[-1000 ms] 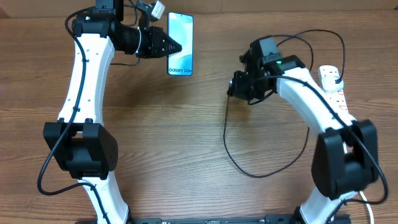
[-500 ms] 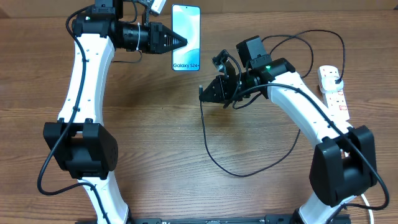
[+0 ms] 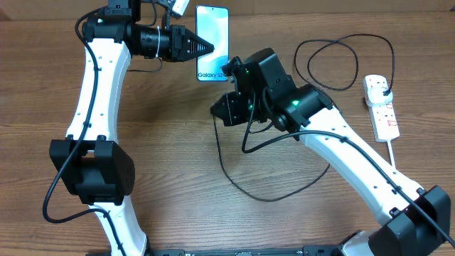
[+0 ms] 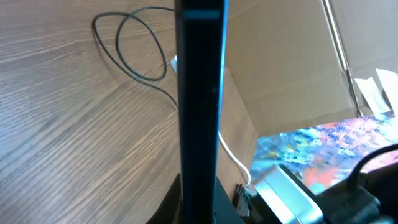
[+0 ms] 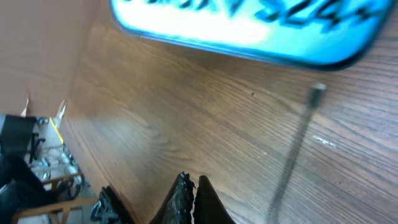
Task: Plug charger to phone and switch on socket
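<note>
Overhead: left tool (image 3: 207, 48) pinches the phone (image 3: 213, 28); right tool (image 3: 217, 114) is shut and empty; socket (image 3: 382, 107) apparently untouched. Left wrist: phone (image 4: 199, 112) clamped edge-on. Right wrist: connector tip (image 5: 318, 91) just short of phone (image 5: 249, 31); plugging and switching remain.

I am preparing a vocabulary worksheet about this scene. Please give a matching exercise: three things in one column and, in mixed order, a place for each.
Things:
1 phone
2 power strip
3 charger's connector tip

Places:
A on the table's right side, far from the phone
B close to the phone's short edge, not plugged in
C between the jaws of the left gripper

Pairs: 1-C, 2-A, 3-B
</note>
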